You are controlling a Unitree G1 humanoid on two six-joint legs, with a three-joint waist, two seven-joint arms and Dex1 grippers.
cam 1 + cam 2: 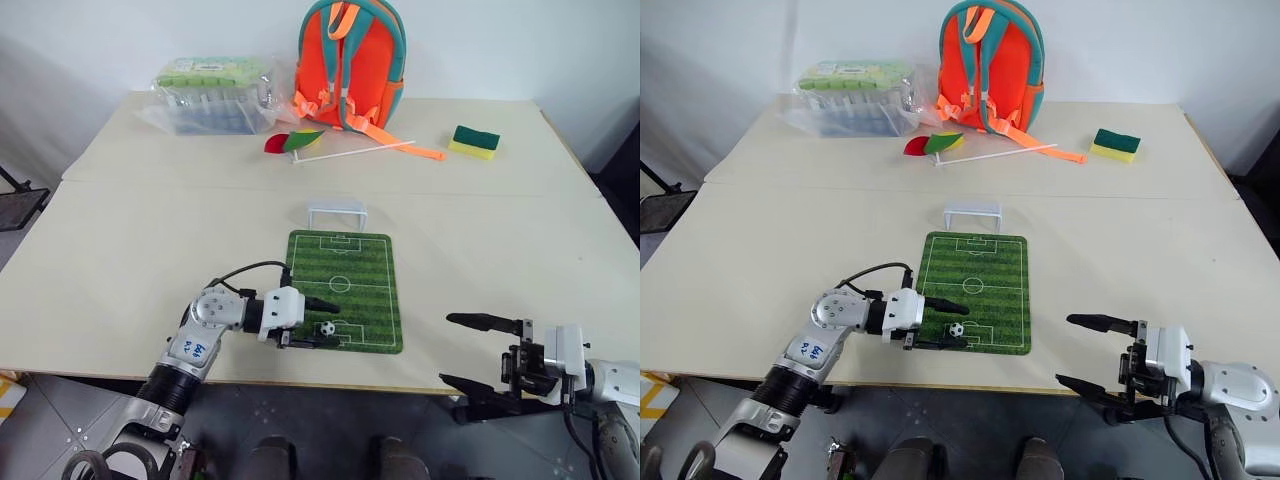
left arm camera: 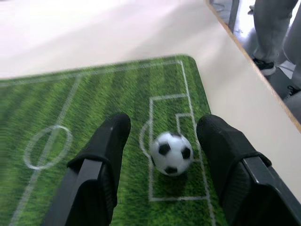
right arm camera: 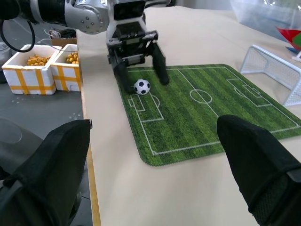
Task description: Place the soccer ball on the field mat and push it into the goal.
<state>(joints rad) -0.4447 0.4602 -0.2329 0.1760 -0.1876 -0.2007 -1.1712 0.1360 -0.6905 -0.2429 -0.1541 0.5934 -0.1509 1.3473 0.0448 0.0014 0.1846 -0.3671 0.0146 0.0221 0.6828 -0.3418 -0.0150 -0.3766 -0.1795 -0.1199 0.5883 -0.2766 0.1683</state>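
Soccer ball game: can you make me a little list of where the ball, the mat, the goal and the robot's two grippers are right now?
soccer ball: sitting on the field mat, in the penalty box at the end nearest the robot
field mat: flat on the table
goal: upright just past the mat's far end, mouth facing the mat
left gripper: open, fingers on either side of the ball, not squeezing it
right gripper: open, holding nothing, off to the right of the mat at the table's near edge

wall (image 1: 120, 40): plain white | floor (image 3: 42, 113): grey | table (image 1: 150, 230): beige top, seam across the middle | crates (image 3: 42, 66): two white-and-yellow, on floor beside table | light: even
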